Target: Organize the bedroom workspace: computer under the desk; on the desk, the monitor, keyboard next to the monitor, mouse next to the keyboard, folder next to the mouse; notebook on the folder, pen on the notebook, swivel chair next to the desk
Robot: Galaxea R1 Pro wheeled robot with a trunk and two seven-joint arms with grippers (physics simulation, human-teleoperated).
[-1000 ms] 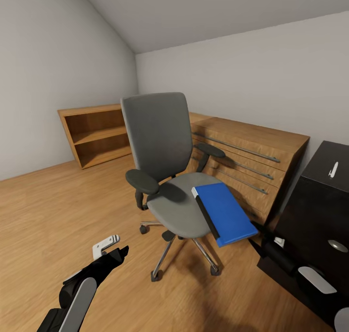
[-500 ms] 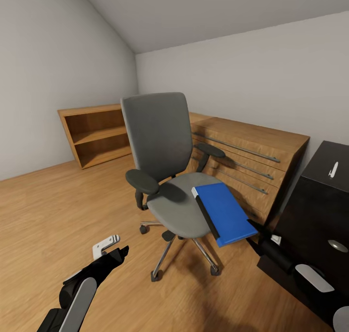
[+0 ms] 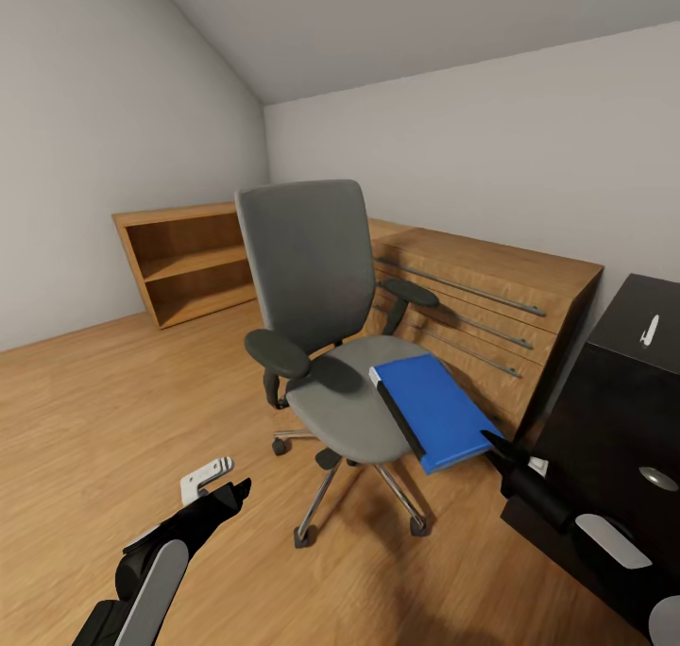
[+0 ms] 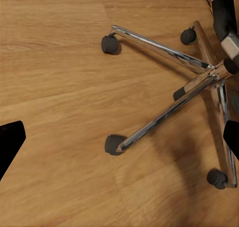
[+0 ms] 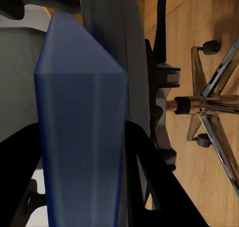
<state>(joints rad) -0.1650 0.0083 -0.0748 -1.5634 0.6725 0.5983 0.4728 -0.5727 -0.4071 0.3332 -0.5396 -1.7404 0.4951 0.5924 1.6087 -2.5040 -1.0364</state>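
Observation:
The grey swivel chair (image 3: 302, 249) stands mid-floor on its metal star base (image 4: 199, 72). A blue folder (image 3: 430, 410) lies on the seat, overhanging the side toward the desk. My right gripper (image 3: 496, 443) is at the folder's near corner. In the right wrist view its black fingers (image 5: 149, 182) press against both faces of the folder (image 5: 79, 112), so it is shut on it. My left gripper (image 3: 222, 481) hangs open low over the floor, short of the chair's castors. A small white pen (image 3: 649, 330) lies on the black desk top (image 3: 623, 320).
A light wooden dresser (image 3: 491, 287) stands against the wall right behind the chair. A low open wooden bookshelf (image 3: 189, 259) sits in the far corner. The black drawer unit (image 3: 614, 419) is close on the right. Wood floor stretches open to the left.
My right gripper has pushed forward onto the folder's near corner. The folder has shifted slightly toward the chair's back. The left arm and the chair have not moved.

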